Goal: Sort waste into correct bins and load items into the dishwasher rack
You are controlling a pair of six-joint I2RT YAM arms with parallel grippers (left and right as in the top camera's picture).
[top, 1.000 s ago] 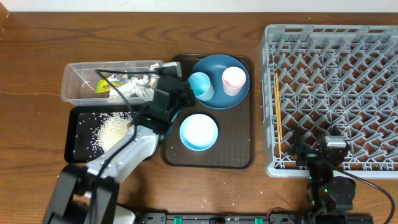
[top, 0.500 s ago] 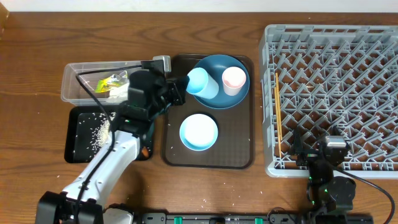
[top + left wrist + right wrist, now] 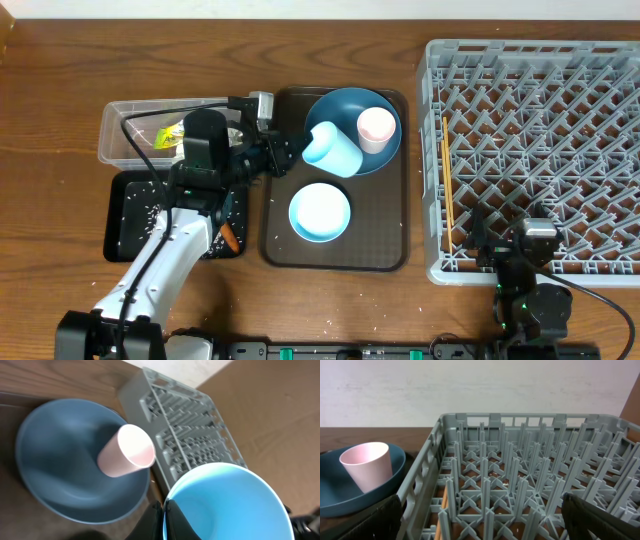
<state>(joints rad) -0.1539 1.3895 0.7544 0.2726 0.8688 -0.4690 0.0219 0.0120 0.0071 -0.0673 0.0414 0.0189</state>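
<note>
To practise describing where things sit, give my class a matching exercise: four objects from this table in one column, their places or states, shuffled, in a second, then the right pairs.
Things
1. light-blue plastic cup
2. pinkish-white cup
3. pale-blue round bowl
4. blue-headed utensil with an orange-brown handle

Places or states
A. in the shallow black rectangular tray
B. standing in the large round dark-blue dish
C. gripped, tilted, by the left fingers
D. directly on the dark brown serving tray

Pairs: 1-C, 2-B, 3-D, 4-A.
</note>
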